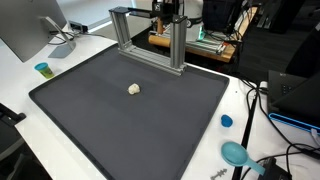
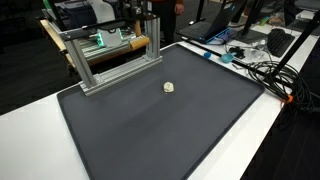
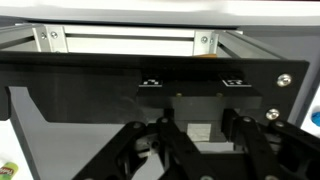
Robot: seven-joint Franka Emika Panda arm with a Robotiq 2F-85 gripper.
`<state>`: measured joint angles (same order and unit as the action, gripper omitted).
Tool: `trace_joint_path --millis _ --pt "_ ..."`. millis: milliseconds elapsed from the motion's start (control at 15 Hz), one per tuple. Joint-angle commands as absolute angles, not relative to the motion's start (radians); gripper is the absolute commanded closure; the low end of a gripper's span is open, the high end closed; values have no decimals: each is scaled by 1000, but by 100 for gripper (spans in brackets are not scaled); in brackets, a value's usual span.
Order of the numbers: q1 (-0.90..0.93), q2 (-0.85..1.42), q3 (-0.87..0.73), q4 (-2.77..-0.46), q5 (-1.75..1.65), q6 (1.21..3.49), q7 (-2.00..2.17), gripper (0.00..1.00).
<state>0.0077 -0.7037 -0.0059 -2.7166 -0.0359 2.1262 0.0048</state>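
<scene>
In an exterior view the dark mat (image 1: 100, 130) lies nearest. Near its middle sits a small pale lump (image 1: 134, 89), alone and well apart from the gripper. Behind it, at the mat's far edge, stands the aluminium frame (image 1: 178, 48). The gripper (image 1: 167, 13) hovers just above the frame's top bar, its claw half open; most likely it pinches something.
</scene>
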Motion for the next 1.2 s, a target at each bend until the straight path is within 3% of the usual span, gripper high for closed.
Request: trace_joint_path --millis 0,467,667,733,800,1000,1067,1133 --pt "10 -706 -26 -2722 3 2158 -3 78" --pt "-123 -511 53 -2546 -110 2380 190 78" --pt "-137 -337 83 -2367 -121 2332 244 78" --pt "-115 -478 49 -2512 -101 2371 199 78" --pt "-112 -434 50 -2477 -102 2370 203 53" --pt "-111 -427 46 -2490 -101 2370 203 53" --pt "-111 -433 47 -2493 -101 2370 202 78" --pt "-113 -424 69 -2492 -110 2394 244 78"
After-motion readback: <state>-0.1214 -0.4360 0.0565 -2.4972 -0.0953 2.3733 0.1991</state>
